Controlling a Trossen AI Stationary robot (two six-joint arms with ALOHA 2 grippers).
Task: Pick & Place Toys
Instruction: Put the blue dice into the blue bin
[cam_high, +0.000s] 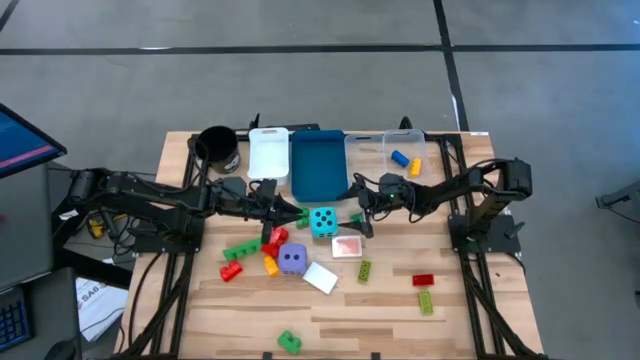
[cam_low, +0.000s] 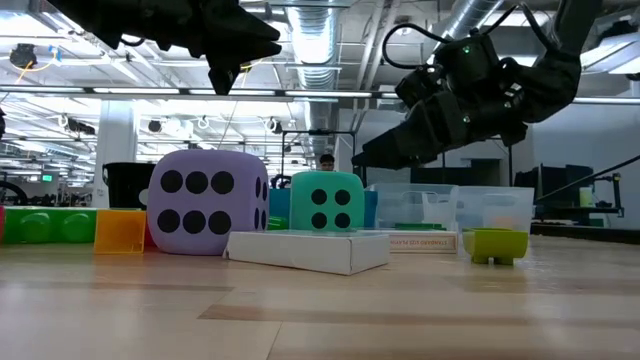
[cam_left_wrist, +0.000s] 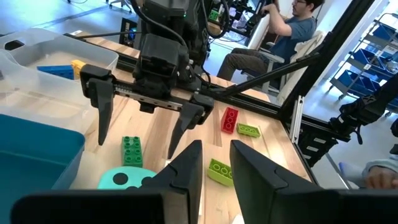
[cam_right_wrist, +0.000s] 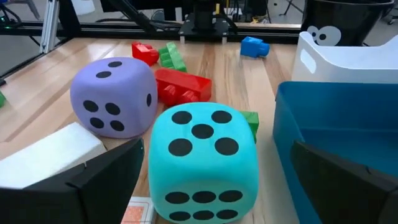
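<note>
Right tool spreads wide, empty, at frame centre over the cyan die, fingers flanking it in its wrist view. Left tool waits just left, nearly shut, nothing visibly in it. Best bet: drop squarely, straddle both sides, squeeze the soft faces gently, clear the blue bin.

Low view. Purple die at left centre, faces of six and four dots showing. Cyan die just right of it, farther back. White card box lies in front of both. Orange brick and green brick at left. Yellow-green brick at right. Both arms hang across the top.
</note>
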